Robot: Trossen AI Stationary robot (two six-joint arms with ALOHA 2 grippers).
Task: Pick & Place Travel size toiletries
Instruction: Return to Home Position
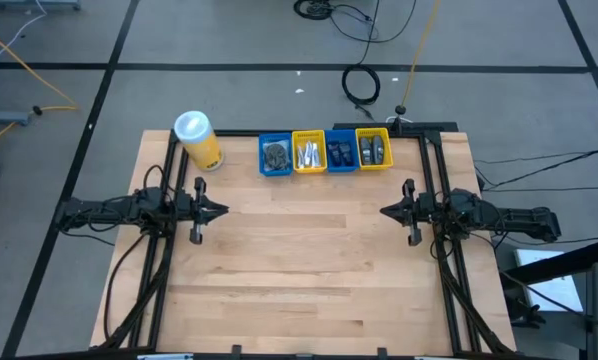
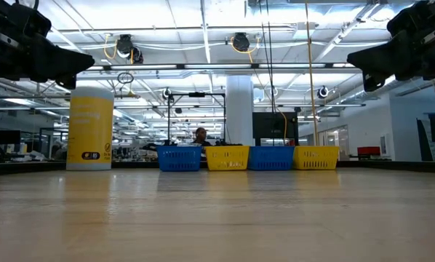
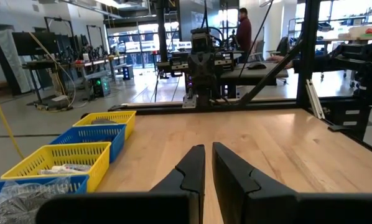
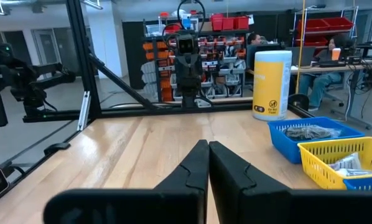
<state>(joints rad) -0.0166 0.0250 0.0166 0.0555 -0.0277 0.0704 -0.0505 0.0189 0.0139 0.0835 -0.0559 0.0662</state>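
The wooden table's (image 1: 309,270) middle and front lay open; a bin row (image 1: 325,150) and yellow canister (image 1: 199,140) blocked the far edge.

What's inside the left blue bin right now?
The left blue bin holds a heap of dark grey items. Single pieces cannot be told apart, and anything under the heap is covered.

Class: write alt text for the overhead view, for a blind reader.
Two robot arms flank a wooden table, left gripper and right gripper pointing inward, both empty. Four bins and a yellow canister line the far edge.
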